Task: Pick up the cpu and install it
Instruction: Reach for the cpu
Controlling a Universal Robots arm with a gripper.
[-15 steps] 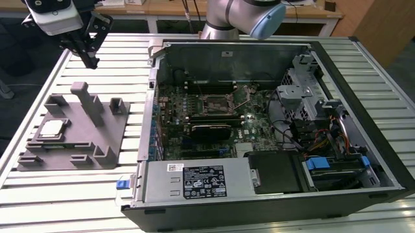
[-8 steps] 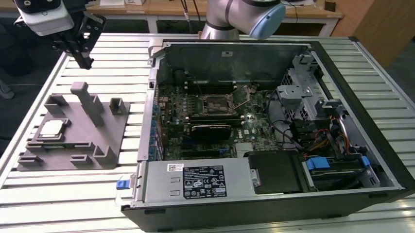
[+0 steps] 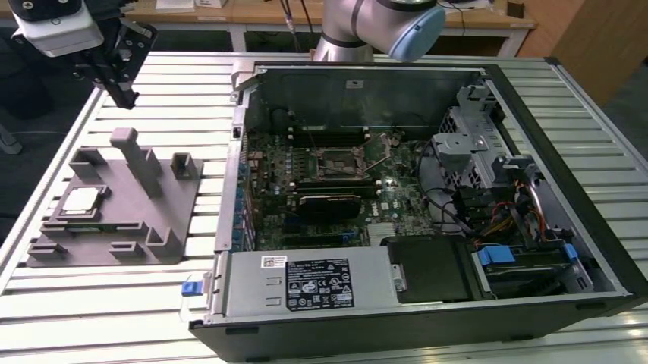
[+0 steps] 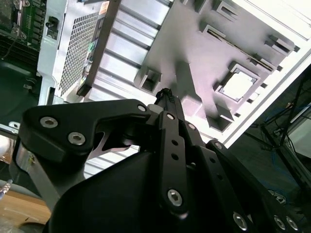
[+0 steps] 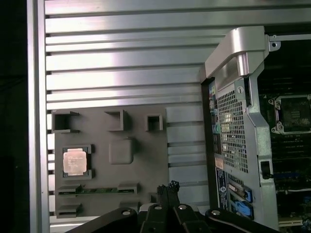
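Cpu (image 3: 81, 201) lies flat, silver face up, in a square recess of the grey block (image 3: 132, 227), which rests on the slatted table (image 3: 182, 83) at about 9 o'clock from the open case (image 3: 405, 334) in the exterior view. On the block, the chip is at about 8 o'clock from the tall post (image 3: 136, 163). Both wrist views show it seated in the same recess, cpu (image 4: 238, 86) (image 5: 75, 161) framed by the block (image 4: 194, 53) (image 5: 141, 145), with nothing touching it. The gripper (image 3: 124, 95) hangs in the air at roughly 12 o'clock from the block in the exterior view, well apart from the chip. Its black fingers (image 4: 167, 109) are pressed together at the tips and grasp nothing; the clenched, empty gripper (image 4: 165, 92) (image 5: 168, 186) shows this in both wrist views. In the first wrist view the tips show over the block near one edge, clear of the chip's recess. The arm (image 3: 375, 26) shows at 12 o'clock from the case in the exterior view. Inside the case, the socket (image 3: 339, 159) sits near the middle of the board with its frame bare, and the first wrist view shows the socket (image 5: 294, 114) beyond the case's perforated metal wall.
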